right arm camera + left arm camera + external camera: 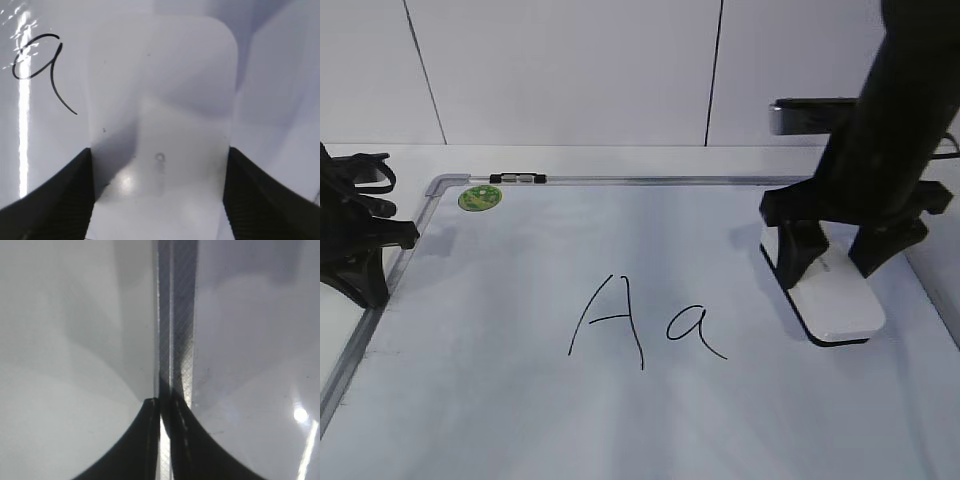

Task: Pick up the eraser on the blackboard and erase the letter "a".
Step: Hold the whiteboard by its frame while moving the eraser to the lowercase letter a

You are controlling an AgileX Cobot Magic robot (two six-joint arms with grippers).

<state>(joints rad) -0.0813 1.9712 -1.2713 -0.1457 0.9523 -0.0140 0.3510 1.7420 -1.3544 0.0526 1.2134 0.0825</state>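
Note:
The white eraser (840,305) lies on the blackboard (520,400) at the right, to the right of the small handwritten letter "a" (692,328). My right gripper (832,270) straddles the eraser, and its fingers touch both long sides. In the right wrist view the eraser (160,100) fills the space between the gripper's (159,151) fingers, with the letter "a" (37,60) at the upper left. My left gripper (370,280) is shut and empty at the board's left edge. In its wrist view the gripper (164,402) rests on the metal frame (175,315).
A taller capital "A" (610,320) is written left of the small "a". A round green sticker (480,198) sits at the board's far left corner. A grey device (810,115) is part of the right arm. A panelled wall is behind the table.

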